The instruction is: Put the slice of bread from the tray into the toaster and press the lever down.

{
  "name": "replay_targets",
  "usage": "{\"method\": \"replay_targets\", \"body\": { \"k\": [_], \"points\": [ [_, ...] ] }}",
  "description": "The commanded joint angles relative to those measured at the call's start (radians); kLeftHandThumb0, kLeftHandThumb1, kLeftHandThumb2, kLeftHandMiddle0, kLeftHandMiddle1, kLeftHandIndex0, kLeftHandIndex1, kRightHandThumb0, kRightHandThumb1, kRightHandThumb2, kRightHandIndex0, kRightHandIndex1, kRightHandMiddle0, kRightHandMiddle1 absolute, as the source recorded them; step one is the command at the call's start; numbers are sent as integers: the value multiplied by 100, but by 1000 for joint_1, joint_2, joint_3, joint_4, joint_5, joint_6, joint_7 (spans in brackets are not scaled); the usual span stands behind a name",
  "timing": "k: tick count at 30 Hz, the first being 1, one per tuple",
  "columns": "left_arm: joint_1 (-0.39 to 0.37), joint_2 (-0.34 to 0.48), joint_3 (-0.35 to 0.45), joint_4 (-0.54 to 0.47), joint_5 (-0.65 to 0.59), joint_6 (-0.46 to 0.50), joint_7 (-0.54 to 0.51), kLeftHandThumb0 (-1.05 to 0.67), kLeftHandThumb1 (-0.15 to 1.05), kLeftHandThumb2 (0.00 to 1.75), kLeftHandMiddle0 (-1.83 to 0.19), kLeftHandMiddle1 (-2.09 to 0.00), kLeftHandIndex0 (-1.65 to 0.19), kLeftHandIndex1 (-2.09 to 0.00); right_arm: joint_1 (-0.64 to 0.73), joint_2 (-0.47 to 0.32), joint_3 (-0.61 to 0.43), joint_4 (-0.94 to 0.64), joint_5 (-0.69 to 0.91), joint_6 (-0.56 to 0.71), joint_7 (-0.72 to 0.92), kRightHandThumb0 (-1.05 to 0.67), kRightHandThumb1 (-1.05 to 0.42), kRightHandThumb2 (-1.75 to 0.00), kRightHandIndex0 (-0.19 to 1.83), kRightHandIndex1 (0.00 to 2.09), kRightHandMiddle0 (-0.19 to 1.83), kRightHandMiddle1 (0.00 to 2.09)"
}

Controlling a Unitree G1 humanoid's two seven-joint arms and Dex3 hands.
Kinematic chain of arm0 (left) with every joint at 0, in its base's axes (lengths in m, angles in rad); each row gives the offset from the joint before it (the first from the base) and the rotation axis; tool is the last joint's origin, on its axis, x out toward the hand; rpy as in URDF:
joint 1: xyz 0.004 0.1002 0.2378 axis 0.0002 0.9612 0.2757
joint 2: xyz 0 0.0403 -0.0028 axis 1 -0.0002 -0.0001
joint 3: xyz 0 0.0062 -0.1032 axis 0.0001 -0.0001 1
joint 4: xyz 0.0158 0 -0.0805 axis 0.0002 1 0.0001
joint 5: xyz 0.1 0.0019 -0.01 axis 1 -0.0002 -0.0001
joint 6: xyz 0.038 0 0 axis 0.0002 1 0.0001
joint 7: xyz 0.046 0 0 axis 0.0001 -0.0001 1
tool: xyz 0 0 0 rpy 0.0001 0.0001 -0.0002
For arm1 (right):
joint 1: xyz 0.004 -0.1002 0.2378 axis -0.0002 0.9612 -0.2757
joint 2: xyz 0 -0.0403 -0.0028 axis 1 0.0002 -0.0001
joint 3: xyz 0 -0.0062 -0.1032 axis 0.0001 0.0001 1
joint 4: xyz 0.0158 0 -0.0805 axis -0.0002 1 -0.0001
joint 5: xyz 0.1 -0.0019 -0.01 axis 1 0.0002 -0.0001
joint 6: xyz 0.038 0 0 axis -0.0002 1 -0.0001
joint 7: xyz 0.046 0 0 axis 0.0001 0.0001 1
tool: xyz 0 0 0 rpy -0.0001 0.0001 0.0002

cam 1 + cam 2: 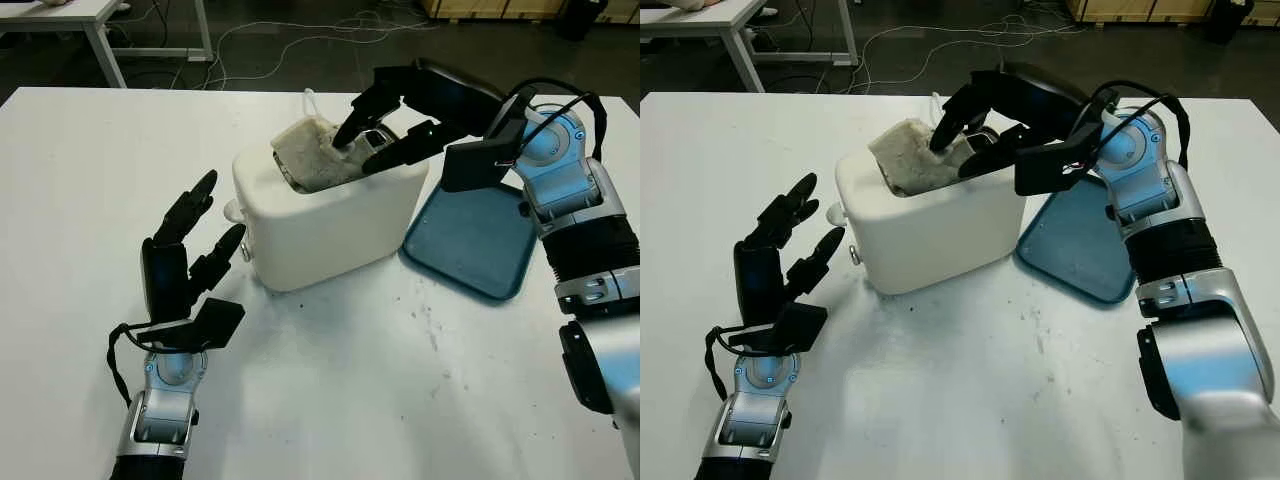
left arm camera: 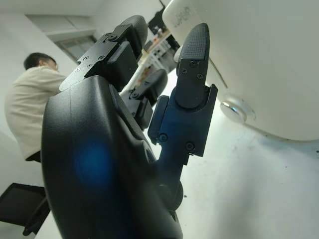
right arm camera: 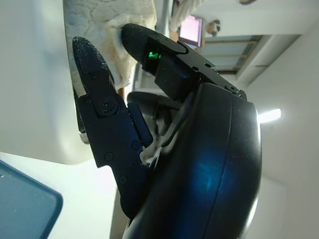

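The white toaster [image 1: 330, 225] stands mid-table. A pale slice of bread [image 1: 305, 155] sticks out of its top slot, leaning toward the left end. My right hand [image 1: 375, 140] reaches over the toaster from the right, shut on the bread: one fingertip [image 3: 130, 31] presses on the slice and another [image 3: 82, 50] lies beside it against the toaster's body. The lever knob [image 1: 233, 210] juts from the toaster's left end. My left hand [image 1: 205, 225] is open above the table just left of that knob, with the toaster's wall [image 2: 269, 59] close beside its fingers [image 2: 195, 55].
The blue tray [image 1: 475, 245] lies to the right of the toaster, under my right forearm. A person [image 2: 30, 109] sits in the background of the left wrist view. Cables run over the floor beyond the table's far edge [image 1: 200, 90].
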Motion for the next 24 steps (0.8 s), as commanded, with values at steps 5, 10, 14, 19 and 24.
{"method": "replay_targets", "body": {
  "k": [5,10,14,19,24],
  "points": [
    [1,3,-4,1,-16,-10,-15,-44,92,19,-53,-45,-61,0,-11,-7,2,-7,-12,-20,-22,-42,-74,0,27,144,94,24],
    [3,4,-4,-3,-13,-5,-16,-46,92,20,-52,-46,-61,0,-10,-5,0,-7,-8,-33,-34,-38,-73,0,30,143,96,26],
    [3,2,-3,1,-17,-13,-15,-45,92,19,-52,-47,-61,0,-9,-1,-10,-5,3,-42,-49,-37,-72,0,33,142,98,28],
    [5,8,-4,-1,-17,-8,-23,-45,92,19,-51,-48,-61,0,-36,-14,-26,6,2,-57,-73,-41,-74,0,30,152,96,29],
    [2,11,-5,11,-6,-26,-14,-46,92,20,-52,-49,-62,-1,-94,-45,-46,27,-27,-74,-112,-43,-71,0,35,152,98,28]
  ]
}}
